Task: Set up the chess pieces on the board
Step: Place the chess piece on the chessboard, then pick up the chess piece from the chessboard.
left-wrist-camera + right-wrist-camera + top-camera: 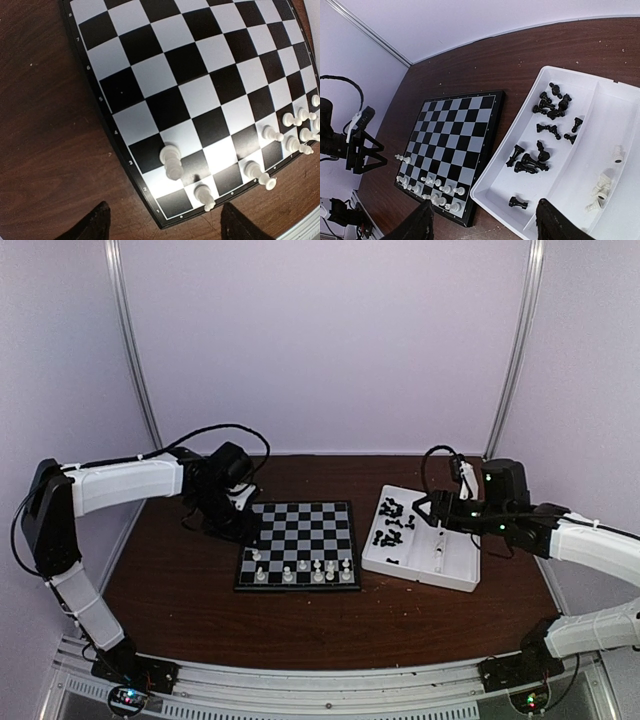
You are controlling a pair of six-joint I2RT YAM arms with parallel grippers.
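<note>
Table (180, 590): dark brown wood, carrying a board and a tray side by side.
White pieces (318, 573): a handful stand upright along the board's nearest rows. One tall piece stands a little further in, close to the left edge.
Board (300, 525): flat on the middle of the table, black and pale squares with a thin black rim. Its middle and far rows are bare.
Tray (420, 575): a white divided box just right of the board, set at a slight angle.
Black pieces (540, 150): scattered in the tray's left compartment, many lying on their sides.
Spare white pieces (600, 189): a few in the tray's next compartment to the right.
Left claw (162, 227): fingers spread apart with nothing between them, by the board's left side.
Right claw (485, 222): fingers spread apart and empty, raised over the tray.
</note>
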